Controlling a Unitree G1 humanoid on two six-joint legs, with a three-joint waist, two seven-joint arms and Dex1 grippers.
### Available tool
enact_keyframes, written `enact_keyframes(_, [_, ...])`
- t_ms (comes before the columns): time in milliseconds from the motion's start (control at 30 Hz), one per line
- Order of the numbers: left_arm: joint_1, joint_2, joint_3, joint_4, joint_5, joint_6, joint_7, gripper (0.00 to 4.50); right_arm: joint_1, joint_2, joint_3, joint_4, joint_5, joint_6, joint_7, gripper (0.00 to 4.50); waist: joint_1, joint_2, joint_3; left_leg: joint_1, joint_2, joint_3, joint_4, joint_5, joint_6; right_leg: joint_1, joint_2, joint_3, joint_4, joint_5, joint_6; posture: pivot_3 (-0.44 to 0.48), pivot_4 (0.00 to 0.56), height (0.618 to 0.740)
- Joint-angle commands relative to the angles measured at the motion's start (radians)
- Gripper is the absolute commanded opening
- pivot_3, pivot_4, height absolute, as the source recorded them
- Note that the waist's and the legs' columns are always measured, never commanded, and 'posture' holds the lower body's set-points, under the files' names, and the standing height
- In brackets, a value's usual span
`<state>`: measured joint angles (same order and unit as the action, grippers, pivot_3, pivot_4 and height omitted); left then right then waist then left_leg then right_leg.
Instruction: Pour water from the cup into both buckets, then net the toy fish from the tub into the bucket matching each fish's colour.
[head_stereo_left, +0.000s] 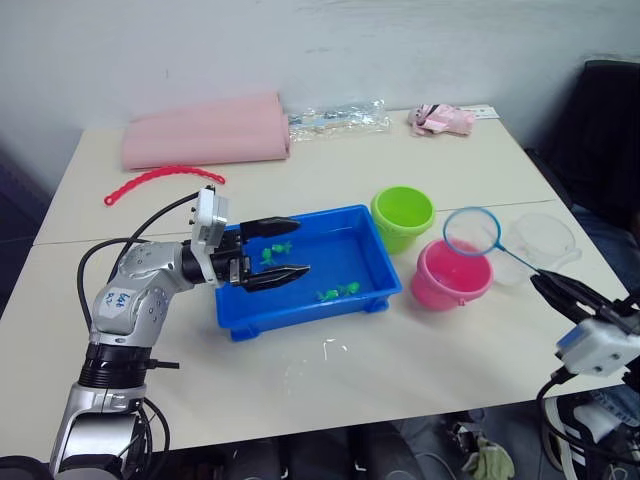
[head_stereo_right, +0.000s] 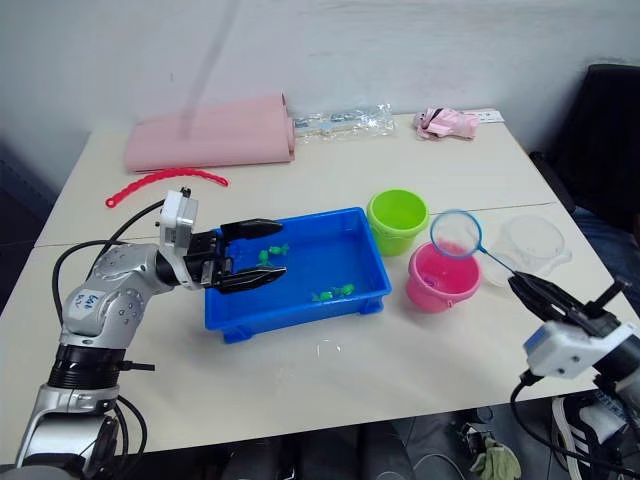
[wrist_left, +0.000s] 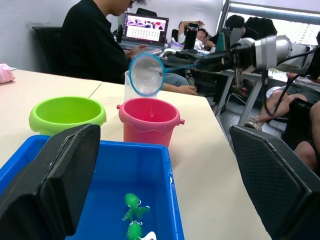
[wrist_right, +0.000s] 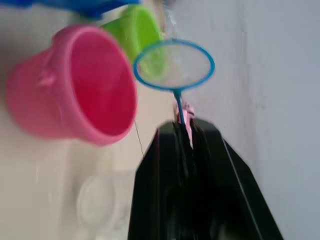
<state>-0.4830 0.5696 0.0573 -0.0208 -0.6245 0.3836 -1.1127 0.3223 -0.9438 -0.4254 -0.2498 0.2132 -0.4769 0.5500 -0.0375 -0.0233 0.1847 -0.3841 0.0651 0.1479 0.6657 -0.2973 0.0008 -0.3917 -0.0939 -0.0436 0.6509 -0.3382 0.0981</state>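
— Around the tub (head_stereo_left: 365, 262), how do things lie?

— Just beyond its right end stands the green bucket (head_stereo_left: 403, 216), and nearer the front edge of the table (head_stereo_left: 420, 370), still close to that same end, the pink bucket (head_stereo_left: 451, 275). The two buckets almost touch each other. Right of the pink bucket, further from the tub, sits the clear cup (head_stereo_left: 541, 240), near the table's right edge.

— And the net (head_stereo_left: 472, 231)?

— Its blue hoop hangs in the air above the pink bucket's rim, on the side away from the tub. The handle slants down to the right gripper (head_stereo_left: 556, 288), whose black fingers are pinched closed on it, out past the cup.

— The left gripper (head_stereo_left: 275, 251)?

— Over the tub's left half, fingers spread wide apart, gripping nothing, pointing along the tub toward the buckets. One finger reaches over the back rim, the other over the water.

— Any fish (head_stereo_left: 337, 291) left?

— A few green ones: some by the front wall near the right end, more under the spread fingers. I can't make out any pink ones in the tub.

— Room to move?

— A bare strip of tabletop runs between the tub's front rim and the table's front edge. Behind the tub, close together, lie a red beaded chain (head_stereo_left: 160, 179), a folded pink cloth (head_stereo_left: 206, 132), and a clear plastic bag (head_stereo_left: 338, 119).
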Motion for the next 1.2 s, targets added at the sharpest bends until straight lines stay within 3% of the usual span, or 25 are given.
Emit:
enact_keyframes(33, [0.038,0.036,0.064,-0.003,0.005,-0.022,0.002,4.47,-0.068,-0.077,0.068,-0.167,0.308,0.234,0.151,0.00,0.000,0.000,0.000,0.000,0.001,0.000,0.000,0.000,0.000,0.000,0.000,0.000,0.000,0.000,0.000,0.000,0.150,0.740])
enact_keyframes(200, [0.127,0.081,0.147,-0.042,0.003,-0.029,0.040,4.47,-0.295,-0.089,0.206,-0.218,0.485,0.537,0.193,0.00,0.012,0.000,0.000,-0.001,0.000,-0.002,0.001,0.000,0.002,0.000,-0.003,-0.002,0.000,0.000,-0.001,0.000,0.150,0.740])
enact_keyframes(367, [0.252,0.113,0.245,-0.131,-0.018,-0.016,0.093,4.47,-0.472,-0.048,0.297,-0.178,0.485,0.725,0.183,0.00,0.014,0.000,0.000,-0.005,-0.001,-0.003,0.001,-0.001,0.003,-0.001,-0.008,-0.003,-0.003,0.000,-0.001,0.000,0.150,0.740])
enact_keyframes(500, [0.317,0.121,0.291,-0.187,-0.032,-0.006,0.129,4.47,-0.543,-0.010,0.343,-0.126,0.422,0.734,0.246,0.00,0.014,0.000,0.000,-0.005,-0.001,-0.003,0.000,-0.002,0.004,-0.001,-0.009,-0.005,-0.005,0.000,-0.001,0.000,0.150,0.740])
enact_keyframes(567, [0.351,0.121,0.318,-0.217,-0.038,0.001,0.149,4.47,-0.574,0.021,0.363,-0.093,0.397,0.721,0.279,0.00,0.012,0.000,0.000,-0.005,-0.001,-0.003,0.000,-0.002,0.004,-0.001,-0.008,-0.006,-0.005,0.000,-0.001,0.000,0.150,0.740])
enact_keyframes(667, [0.420,0.128,0.363,-0.271,-0.052,0.014,0.167,4.47,-0.621,0.055,0.390,-0.034,0.341,0.700,0.318,0.00,0.001,0.001,0.001,-0.006,-0.007,-0.022,-0.002,0.001,0.006,0.013,-0.016,-0.027,-0.013,0.000,0.000,0.000,0.150,0.740])
enact_keyframes(867, [0.453,0.141,0.390,-0.301,-0.056,0.021,0.183,4.47,-0.801,0.011,0.481,0.159,0.160,0.569,0.525,0.00,0.010,0.002,0.001,-0.006,-0.007,-0.023,-0.002,0.001,0.006,0.013,-0.018,-0.024,-0.013,0.000,0.000,0.000,0.150,0.740])
enact_keyframes(1000, [0.464,0.152,0.383,-0.305,-0.050,0.020,0.176,4.47,-0.979,-0.010,0.596,0.334,-0.026,0.369,0.681,0.00,0.006,0.003,0.002,-0.006,-0.008,-0.022,-0.002,0.001,0.006,0.012,-0.018,-0.025,-0.013,0.000,0.000,0.000,0.150,0.740])
enact_keyframes(1200, [0.461,0.185,0.324,-0.293,-0.022,0.010,0.128,4.47,-1.221,0.048,0.755,0.638,-0.273,0.086,0.775,0.00,0.003,0.003,0.002,-0.006,-0.007,-0.017,-0.003,0.000,0.004,0.009,-0.017,-0.025,-0.013,0.000,-0.001,0.000,0.150,0.740])
